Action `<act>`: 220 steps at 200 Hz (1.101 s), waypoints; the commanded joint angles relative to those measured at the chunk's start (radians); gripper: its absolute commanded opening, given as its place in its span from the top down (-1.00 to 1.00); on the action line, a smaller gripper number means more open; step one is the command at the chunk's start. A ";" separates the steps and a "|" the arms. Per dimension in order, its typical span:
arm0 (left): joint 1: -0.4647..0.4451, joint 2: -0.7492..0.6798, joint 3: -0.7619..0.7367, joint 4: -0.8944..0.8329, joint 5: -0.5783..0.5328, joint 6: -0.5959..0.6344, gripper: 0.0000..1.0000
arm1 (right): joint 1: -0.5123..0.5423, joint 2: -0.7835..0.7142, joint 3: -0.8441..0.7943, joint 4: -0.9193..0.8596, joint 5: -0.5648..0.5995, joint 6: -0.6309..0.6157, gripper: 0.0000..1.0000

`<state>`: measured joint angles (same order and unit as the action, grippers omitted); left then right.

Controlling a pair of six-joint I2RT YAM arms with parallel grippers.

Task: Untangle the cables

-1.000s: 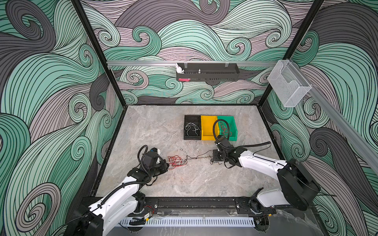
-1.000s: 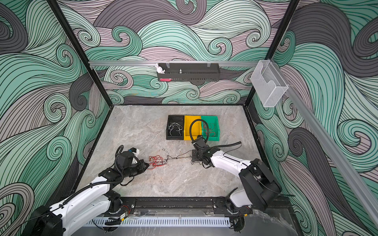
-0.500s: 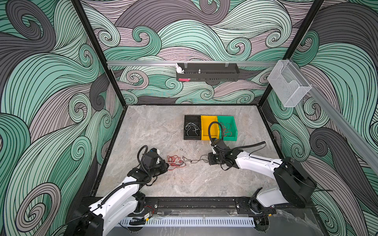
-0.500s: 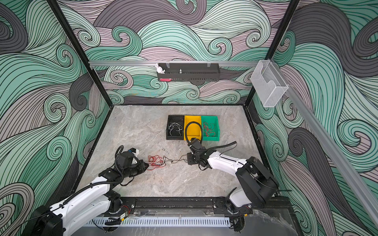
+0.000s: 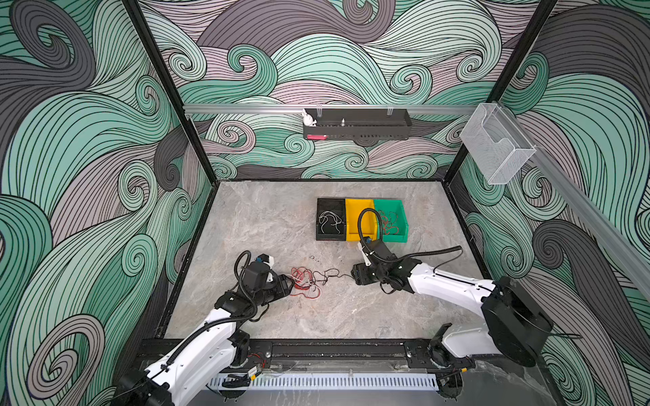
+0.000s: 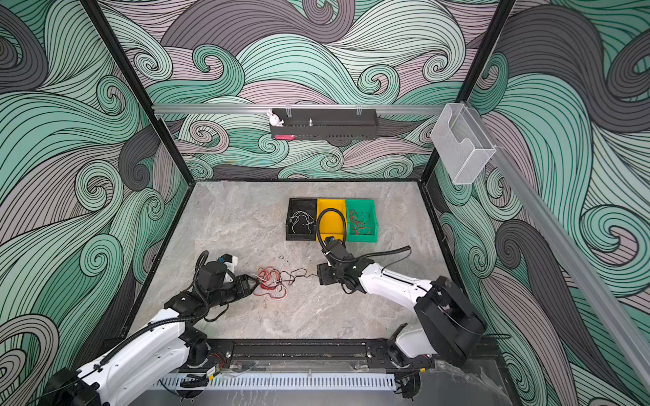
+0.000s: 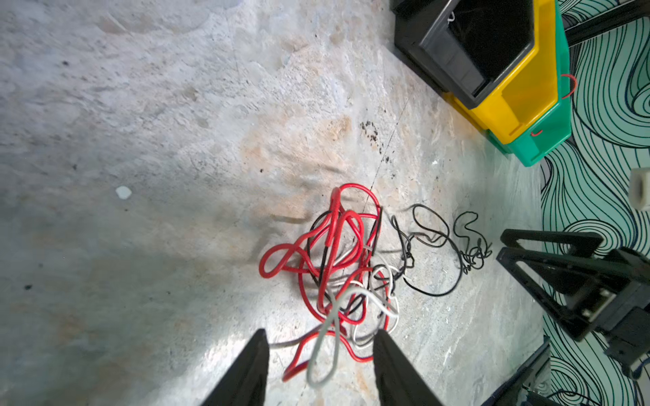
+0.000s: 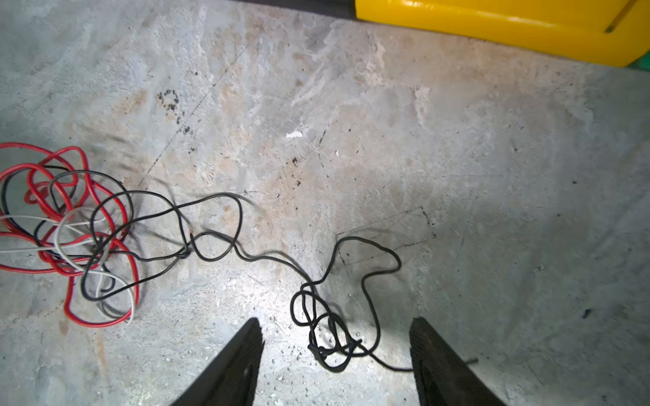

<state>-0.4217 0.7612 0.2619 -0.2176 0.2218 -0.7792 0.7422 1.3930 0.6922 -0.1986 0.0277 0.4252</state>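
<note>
The cables [image 5: 304, 283] lie as a tangle of red, white and black wires on the stone floor in both top views, also marked at cables [image 6: 269, 283]. My left gripper [image 5: 290, 281] stands open at the tangle's left edge. In the left wrist view a white loop and a red loop lie loose between the left gripper [image 7: 320, 334] fingers. A black strand runs right from the tangle to a small knotted coil [image 8: 323, 334]. That coil rests on the floor between the open fingers of my right gripper [image 8: 336, 320], untouched. In a top view the right gripper [image 5: 353, 276] is low, facing left.
Three bins stand in a row behind: a black bin [image 5: 330, 238] with white wires, a yellow bin [image 5: 358, 202], and a green bin [image 5: 395, 239] with red wires. The right arm's black hose [image 5: 369, 214] arches over the yellow bin. Enclosure walls stand on all sides.
Both grippers have gone from shut to open and let go of the wires. The right gripper slid left toward the tangle, and the stretched black strand has fallen slack.
</note>
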 commanded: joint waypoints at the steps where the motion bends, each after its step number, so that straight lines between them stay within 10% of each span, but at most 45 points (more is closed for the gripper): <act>1: -0.003 -0.015 0.052 -0.050 0.013 0.014 -0.10 | -0.001 -0.005 0.002 -0.031 0.049 -0.020 -0.36; 89: -0.073 0.019 0.016 0.016 0.024 -0.008 -0.23 | 0.021 0.165 0.063 0.012 0.004 -0.002 -0.34; 162: -0.099 0.006 0.056 -0.013 0.016 -0.009 -0.23 | 0.046 0.170 0.063 0.042 -0.023 0.013 0.59; 220: -0.125 -0.011 0.133 -0.057 0.013 -0.002 -0.22 | 0.046 0.022 0.056 0.057 -0.128 -0.008 0.67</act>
<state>-0.5335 0.7574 0.3286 -0.2428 0.2359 -0.7795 0.7860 1.4715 0.7486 -0.1581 -0.0387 0.4271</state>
